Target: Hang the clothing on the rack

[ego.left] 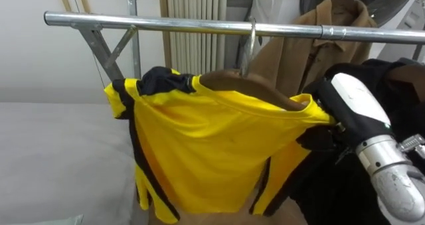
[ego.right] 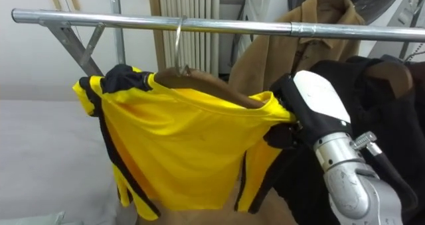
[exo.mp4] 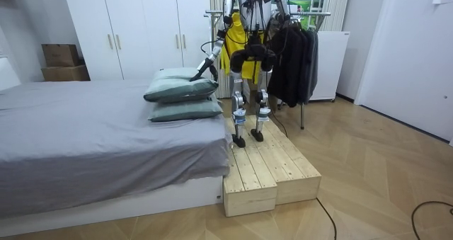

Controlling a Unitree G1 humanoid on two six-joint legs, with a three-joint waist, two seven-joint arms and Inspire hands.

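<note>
A yellow shirt [ego.left: 212, 145] with black trim hangs on a wooden hanger [ego.left: 247, 85]. The hanger's metal hook is in front of the steel rail [ego.left: 199, 26] of the clothes rack. My right hand [ego.left: 352, 99] is at the shirt's right shoulder, its dark fingers curled round the yellow cloth at the hanger's end. In the room view my left hand [exo.mp4: 201, 71] hangs low on the room view's left, near the pillows. There I stand on a wooden platform [exo.mp4: 269, 169], facing the rack.
A brown coat [ego.left: 319, 46] and dark clothes [ego.left: 398, 85] hang on the rail right of the shirt. A grey bed [ego.left: 53, 152] lies to my left, with two pillows [exo.mp4: 180, 88] on it. White wardrobes [exo.mp4: 141, 20] line the wall.
</note>
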